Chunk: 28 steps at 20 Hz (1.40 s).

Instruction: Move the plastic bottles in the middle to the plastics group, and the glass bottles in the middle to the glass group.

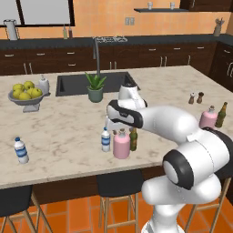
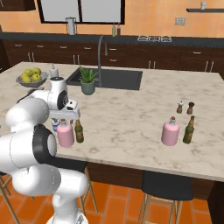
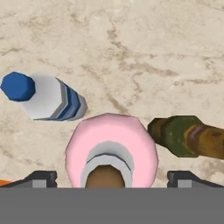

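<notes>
Three bottles stand together near the counter's front edge: a small clear water bottle with a blue label, a squat pink bottle and a slim dark beer bottle. My gripper hangs open just above the pink bottle, pointing down, one fingertip on each side of it and not touching. In the hand view the water bottle is left of it and the beer bottle right. A like water bottle stands alone far left. A second pink bottle and beer bottle stand together at the right.
A bowl of yellow-green fruit and a white pump bottle sit at the back left. A potted plant stands before the sink. Two small shakers stand behind the right-hand bottles. Stools line the counter's front.
</notes>
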Available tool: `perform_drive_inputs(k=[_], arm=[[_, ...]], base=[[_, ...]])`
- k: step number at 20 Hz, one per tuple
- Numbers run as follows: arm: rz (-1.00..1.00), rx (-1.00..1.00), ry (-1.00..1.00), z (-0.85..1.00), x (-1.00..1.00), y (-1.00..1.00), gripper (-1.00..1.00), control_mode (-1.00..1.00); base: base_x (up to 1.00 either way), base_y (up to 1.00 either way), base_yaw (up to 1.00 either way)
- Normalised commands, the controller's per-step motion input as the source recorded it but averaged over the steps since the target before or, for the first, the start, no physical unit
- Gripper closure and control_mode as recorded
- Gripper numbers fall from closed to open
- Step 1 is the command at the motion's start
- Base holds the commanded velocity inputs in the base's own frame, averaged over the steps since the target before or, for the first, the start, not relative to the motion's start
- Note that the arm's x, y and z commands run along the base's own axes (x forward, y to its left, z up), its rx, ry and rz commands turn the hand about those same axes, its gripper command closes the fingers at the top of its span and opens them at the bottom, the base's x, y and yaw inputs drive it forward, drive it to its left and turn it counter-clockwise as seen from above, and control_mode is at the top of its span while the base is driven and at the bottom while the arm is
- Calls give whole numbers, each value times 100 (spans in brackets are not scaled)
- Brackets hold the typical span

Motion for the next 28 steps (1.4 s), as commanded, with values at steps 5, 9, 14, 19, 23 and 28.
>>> perform_drive_inputs(k=[5,9,14,19,23,28], arm=[[0,0,0,-3,9,2,-100,-100],[0,0,0,0,0,0,-100,-100],[0,0,0,-2,0,0,-100,-100],[0,0,0,-7,0,1,-100,-100],[0,0,0,-12,0,5,100,-100],[0,0,0,-4,0,2,100,-100]], base=[[0,0,0],[0,0,0],[0,0,0],[0,0,0],[0,0,0],[0,0,0]])
